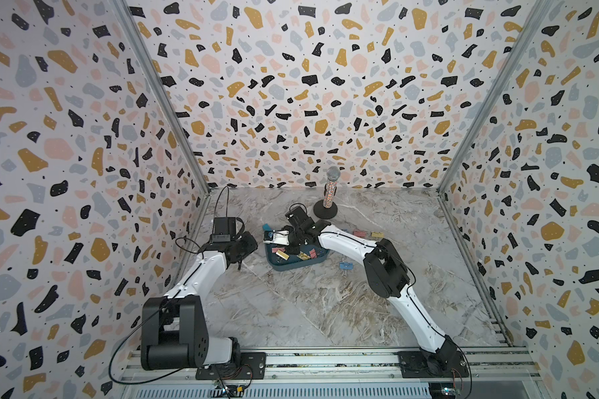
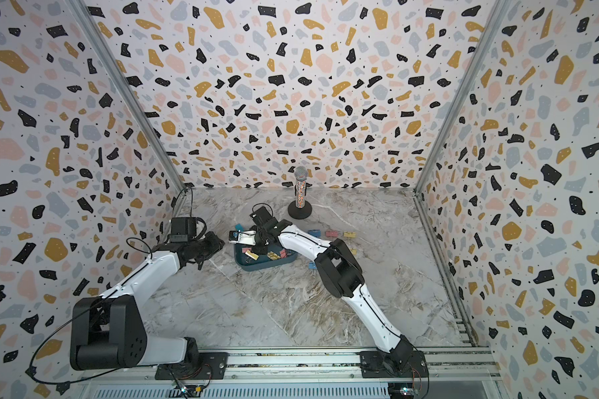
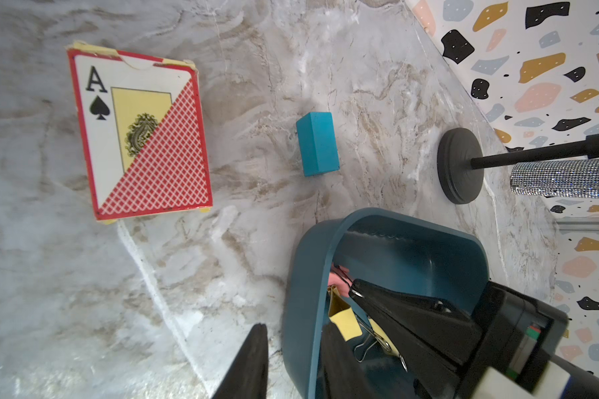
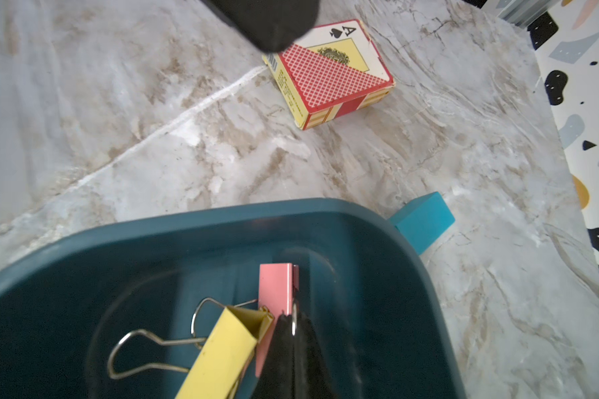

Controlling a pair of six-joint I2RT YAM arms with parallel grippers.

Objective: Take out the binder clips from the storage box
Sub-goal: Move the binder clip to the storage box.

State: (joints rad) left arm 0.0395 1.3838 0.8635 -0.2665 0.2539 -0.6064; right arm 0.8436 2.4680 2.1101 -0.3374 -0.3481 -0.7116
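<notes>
The dark teal storage box (image 1: 291,267) (image 2: 265,266) sits mid-table with several binder clips (image 1: 284,255) inside. My left gripper (image 3: 294,331) is part open and empty, above the table beside the storage box (image 3: 412,255). My right gripper (image 4: 291,321) reaches down into the storage box (image 4: 118,241) and is shut on the silver wire handle of a pink clip (image 4: 277,286). A yellow clip (image 4: 225,352) leans against that pink one. Other clips lie outside on the table: a blue one (image 1: 345,265), a pink one (image 1: 359,233) and a yellow one (image 1: 377,235).
A red playing-card box (image 3: 139,138) (image 4: 336,76) lies beside the tub. A small bright teal block (image 3: 318,143) (image 4: 422,221) sits close to the tub's corner. A glittery microphone on a round black stand (image 1: 331,193) is near the back wall.
</notes>
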